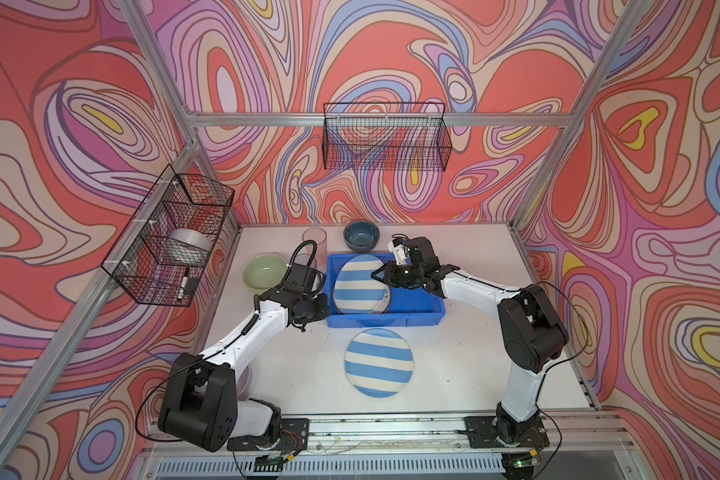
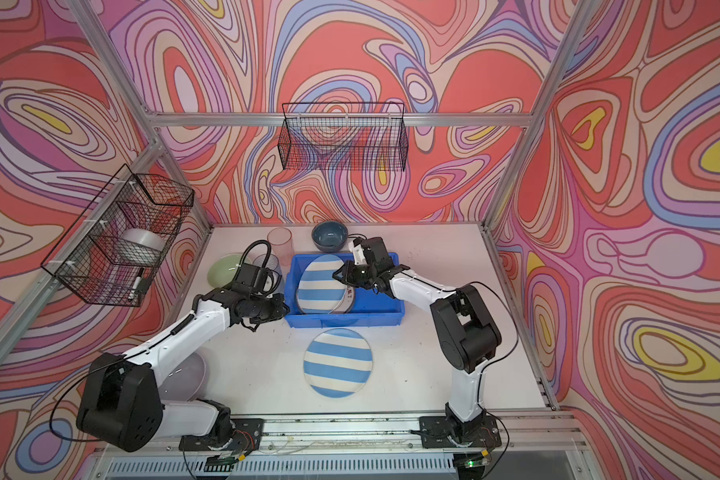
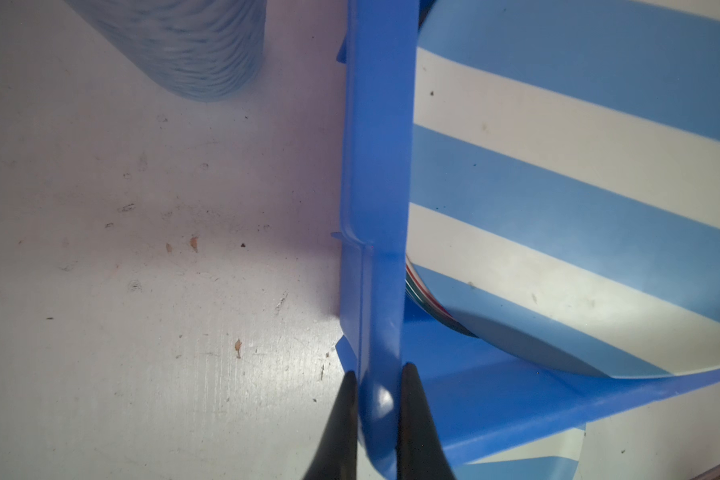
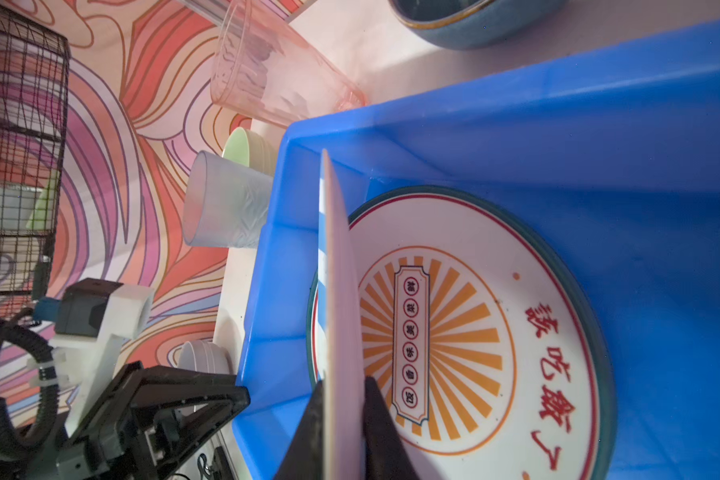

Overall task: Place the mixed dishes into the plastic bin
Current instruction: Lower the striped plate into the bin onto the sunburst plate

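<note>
Right claw (image 4: pixel 344 388) is pinching striped plate (image 1: pixel 358 291) by its raised right rim, tilting it over lettered plate (image 4: pixel 474 332) in bin (image 1: pixel 387 321); left claw (image 3: pixel 379 370) is clamping bin's left wall.

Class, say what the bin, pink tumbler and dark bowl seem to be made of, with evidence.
The bin looks like glossy moulded plastic: thin lipped walls. The pink tumbler: see-through, plastic or glass. The dark bowl: likely glazed ceramic, shiny, golden rim line.
</note>
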Controlling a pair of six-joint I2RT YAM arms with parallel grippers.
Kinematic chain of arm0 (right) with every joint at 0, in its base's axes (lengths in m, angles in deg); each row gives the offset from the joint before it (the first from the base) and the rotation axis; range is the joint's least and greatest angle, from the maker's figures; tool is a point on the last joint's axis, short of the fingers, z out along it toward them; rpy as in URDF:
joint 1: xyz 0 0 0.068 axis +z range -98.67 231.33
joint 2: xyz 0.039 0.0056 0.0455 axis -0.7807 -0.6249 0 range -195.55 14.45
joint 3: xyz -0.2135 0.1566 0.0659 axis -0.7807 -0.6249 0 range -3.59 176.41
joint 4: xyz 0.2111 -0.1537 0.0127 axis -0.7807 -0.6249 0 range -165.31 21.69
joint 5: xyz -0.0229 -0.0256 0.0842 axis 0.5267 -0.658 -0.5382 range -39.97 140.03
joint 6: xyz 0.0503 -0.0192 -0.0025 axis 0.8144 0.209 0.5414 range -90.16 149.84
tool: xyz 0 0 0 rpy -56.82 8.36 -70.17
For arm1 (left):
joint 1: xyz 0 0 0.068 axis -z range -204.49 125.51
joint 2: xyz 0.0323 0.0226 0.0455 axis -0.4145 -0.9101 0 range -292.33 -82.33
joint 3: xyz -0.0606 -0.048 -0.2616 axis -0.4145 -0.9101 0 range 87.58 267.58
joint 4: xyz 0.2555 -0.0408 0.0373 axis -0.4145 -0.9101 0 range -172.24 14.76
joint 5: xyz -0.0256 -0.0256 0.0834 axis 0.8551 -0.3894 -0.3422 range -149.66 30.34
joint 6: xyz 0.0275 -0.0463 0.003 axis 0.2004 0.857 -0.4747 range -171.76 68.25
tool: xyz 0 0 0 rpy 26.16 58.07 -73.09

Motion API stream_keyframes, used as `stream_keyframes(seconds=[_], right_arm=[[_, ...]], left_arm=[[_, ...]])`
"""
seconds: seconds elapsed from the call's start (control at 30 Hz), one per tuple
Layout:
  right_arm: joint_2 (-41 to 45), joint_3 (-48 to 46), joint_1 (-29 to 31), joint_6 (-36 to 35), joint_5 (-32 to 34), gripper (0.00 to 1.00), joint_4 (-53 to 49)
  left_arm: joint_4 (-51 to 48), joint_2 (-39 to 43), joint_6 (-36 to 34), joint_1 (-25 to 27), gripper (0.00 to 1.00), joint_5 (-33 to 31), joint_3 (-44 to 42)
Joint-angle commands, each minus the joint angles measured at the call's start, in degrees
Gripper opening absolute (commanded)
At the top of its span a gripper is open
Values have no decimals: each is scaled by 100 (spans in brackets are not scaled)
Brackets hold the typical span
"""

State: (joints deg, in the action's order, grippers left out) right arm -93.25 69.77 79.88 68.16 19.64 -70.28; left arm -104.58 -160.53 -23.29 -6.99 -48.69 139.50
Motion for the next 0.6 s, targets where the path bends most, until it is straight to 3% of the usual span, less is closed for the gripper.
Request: stream_keyframes(seconds=[0.0,0.17,0.57], right_arm=[[-54,63,1,-185,-72,24,-212],[-59,354,5,-668,465,34,-1184],[-352,834,10,-1194,1246,43,-2398]], left_arm=[[34,-73,-87,-45,10,75,197],[70,-73,-87,-45,10,148,205],[167,-117,-83,-47,10,388,221]])
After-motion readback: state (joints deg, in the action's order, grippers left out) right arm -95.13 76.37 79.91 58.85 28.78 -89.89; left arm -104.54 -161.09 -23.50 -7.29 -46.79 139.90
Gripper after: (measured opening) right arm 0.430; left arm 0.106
